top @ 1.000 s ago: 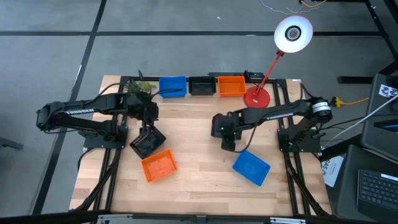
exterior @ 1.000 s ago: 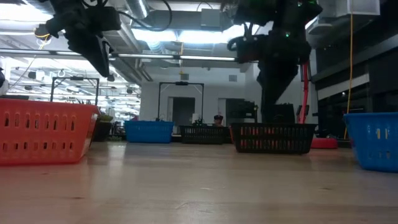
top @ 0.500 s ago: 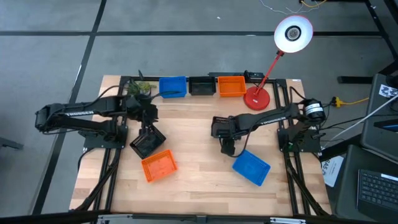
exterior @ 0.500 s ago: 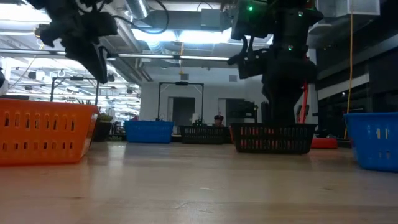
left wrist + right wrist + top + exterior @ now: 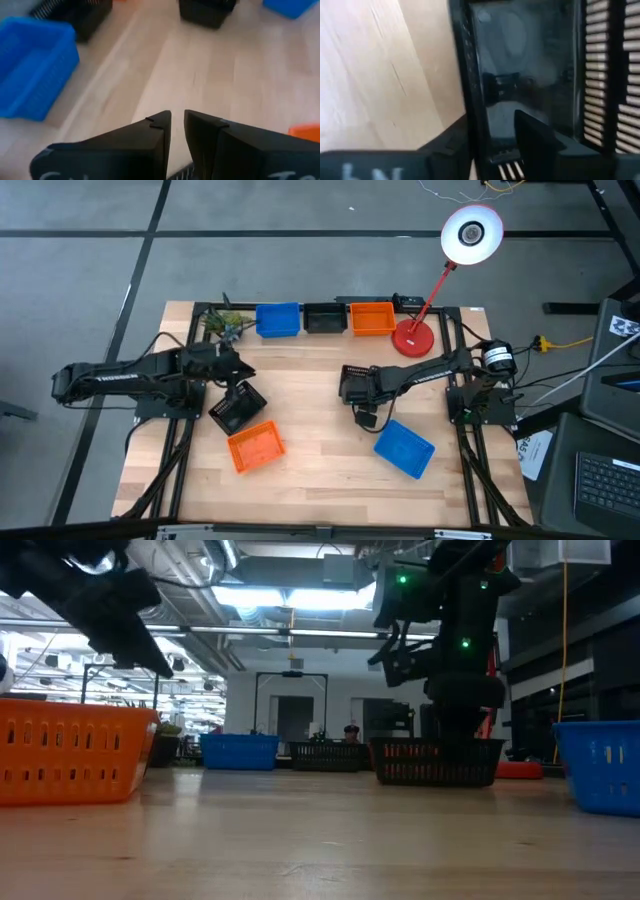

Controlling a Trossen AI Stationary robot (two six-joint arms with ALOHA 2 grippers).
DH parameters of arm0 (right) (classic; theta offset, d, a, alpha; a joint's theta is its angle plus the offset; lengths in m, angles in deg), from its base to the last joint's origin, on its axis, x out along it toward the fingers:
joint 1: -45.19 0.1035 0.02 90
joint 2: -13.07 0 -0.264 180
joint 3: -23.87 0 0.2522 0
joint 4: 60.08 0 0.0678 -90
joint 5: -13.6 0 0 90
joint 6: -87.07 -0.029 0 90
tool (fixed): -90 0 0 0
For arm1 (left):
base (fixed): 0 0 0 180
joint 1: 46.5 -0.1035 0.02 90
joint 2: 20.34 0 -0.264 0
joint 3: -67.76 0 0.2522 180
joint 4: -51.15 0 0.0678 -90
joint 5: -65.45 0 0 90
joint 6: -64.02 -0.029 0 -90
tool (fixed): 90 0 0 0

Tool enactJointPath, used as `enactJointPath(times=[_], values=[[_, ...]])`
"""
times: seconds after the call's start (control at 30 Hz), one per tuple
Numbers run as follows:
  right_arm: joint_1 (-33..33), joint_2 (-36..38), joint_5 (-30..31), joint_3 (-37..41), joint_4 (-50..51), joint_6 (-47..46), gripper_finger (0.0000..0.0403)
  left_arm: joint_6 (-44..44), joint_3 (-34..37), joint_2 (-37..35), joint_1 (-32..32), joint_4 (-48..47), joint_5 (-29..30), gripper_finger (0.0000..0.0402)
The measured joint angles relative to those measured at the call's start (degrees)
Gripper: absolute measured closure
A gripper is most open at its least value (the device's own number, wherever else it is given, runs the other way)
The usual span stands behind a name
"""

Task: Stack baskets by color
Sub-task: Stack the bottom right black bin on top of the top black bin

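Table [image 5: 310, 460]: light wood top, seen from above, with both arms reaching over it.

Back row, along the far edge, side by side: blue basket [image 5: 277, 320], black mesh basket [image 5: 324, 318], orange basket [image 5: 371, 318]. A small green plant [image 5: 225, 323] stands just left of the blue one; a red lamp [image 5: 413, 337] stands on its round base just right of the orange one, its head leaning out past the table edge.

Loose baskets, nearer the front:
- second black mesh basket [image 5: 237, 407], tilted, left of centre, touching the loose orange one;
- second orange basket [image 5: 255, 446], just in front of it;
- second blue basket [image 5: 404, 448], angled, right of centre;
- third black mesh basket [image 5: 530, 70], mostly hidden under the right arm, mid-table.

Left gripper [image 5: 177, 120]: raised over bare wood near the tilted black basket, fingers nearly together with a narrow gap, holding nothing.

Right gripper [image 5: 492, 125]: lowered onto the hidden black basket, one finger outside its wall and one inside, straddling the rim; whether it is clamped, cannot tell.
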Motion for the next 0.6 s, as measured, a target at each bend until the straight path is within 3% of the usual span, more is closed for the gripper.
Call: enactJointPath(times=[0.17,0.3,0.5,0.6], values=[[0.0,0.0,-0.4,-0.1,-3.3,2.3,0.0387,-1.3,1.7,-4.1,1.3,4.6,0.0,0.0357],[-0.8,-0.1,3.0,-5.2,-2.6,10.1,0.0398,-1.3,2.4,-5.5,1.8,5.3,0.0,0.0357],[-7.4,-0.1,17.0,-18.1,-4.9,30.9,0.04,-1.0,2.6,-5.5,1.8,5.2,0.0,0.0357],[-14.1,0.0,14.2,-23.3,-7.5,41.0,0.0401,-1.0,2.6,-5.5,1.8,5.2,0.0,0.0357]])
